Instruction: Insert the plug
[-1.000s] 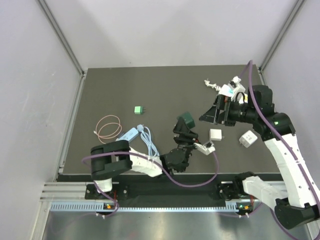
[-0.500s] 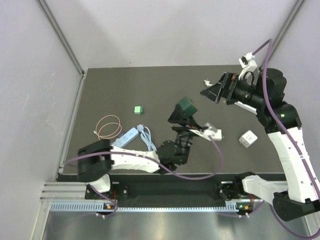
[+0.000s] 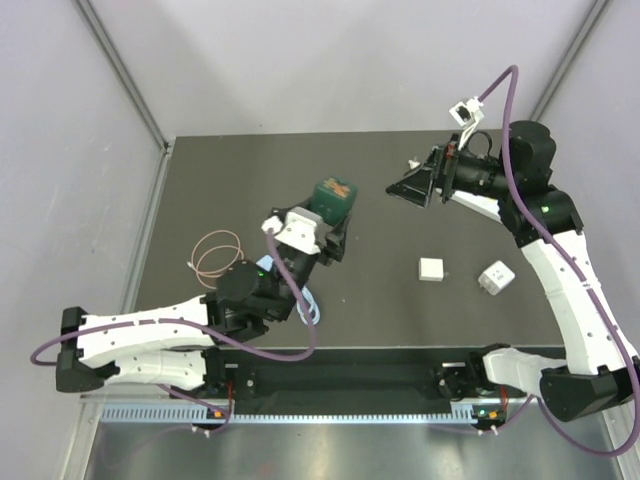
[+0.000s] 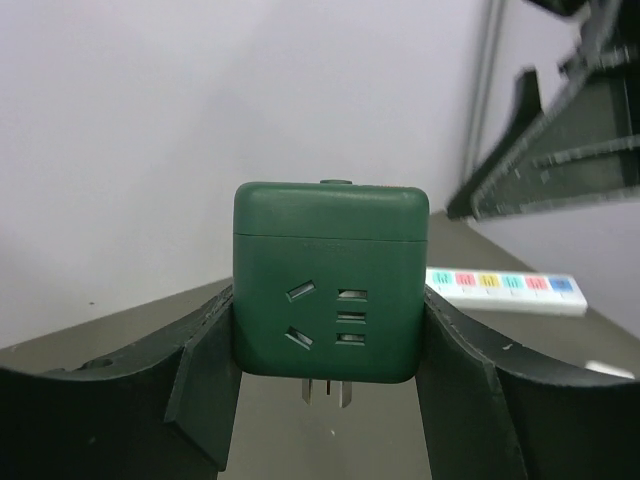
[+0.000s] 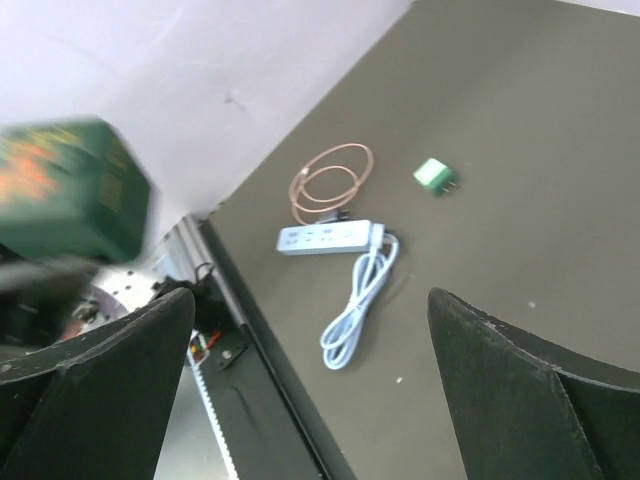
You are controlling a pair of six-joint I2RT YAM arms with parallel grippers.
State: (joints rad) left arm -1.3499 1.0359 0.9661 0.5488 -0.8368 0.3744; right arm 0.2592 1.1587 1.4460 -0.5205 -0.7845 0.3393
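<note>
Pinching green cube plug, left jaws; right jaws spread.

The cube plug is dark green, with an orange-brown print on one face. The bench is dark grey. The power strip is pale blue-white with a pale blue cord. Beside the strip are a coppery-pink cable coil and a light green charger. Well away from the strip, the square adapter and the tilted adapter are white.
</note>
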